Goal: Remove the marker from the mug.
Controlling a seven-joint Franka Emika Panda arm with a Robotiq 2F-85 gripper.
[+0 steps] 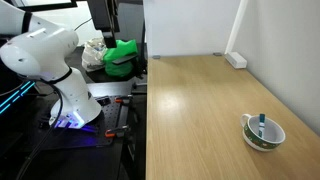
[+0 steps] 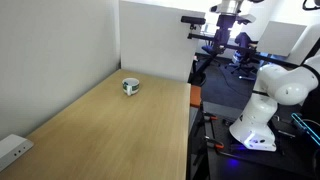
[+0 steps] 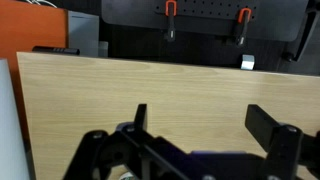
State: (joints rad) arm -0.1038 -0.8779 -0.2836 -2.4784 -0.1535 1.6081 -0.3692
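The mug (image 1: pixel 264 133) stands on the wooden table near its front right corner, white inside and dark green outside. The marker (image 1: pixel 261 125) leans inside it, its blue-teal part sticking up. In an exterior view the mug (image 2: pixel 131 86) shows small at the table's far end; the marker cannot be made out there. My gripper (image 3: pixel 206 118) is open and empty, with only bare tabletop between its fingers in the wrist view. The gripper itself hangs at the top of an exterior view; the arm's white links and base (image 1: pixel 62 70) show beside the table.
A white power strip (image 1: pixel 236 60) lies at the table's edge by the white wall, also seen in an exterior view (image 2: pixel 12 149). A green object (image 1: pixel 122 55) sits on a bench behind the arm. A pegboard with red-handled tools (image 3: pixel 203 20) stands beyond the table.
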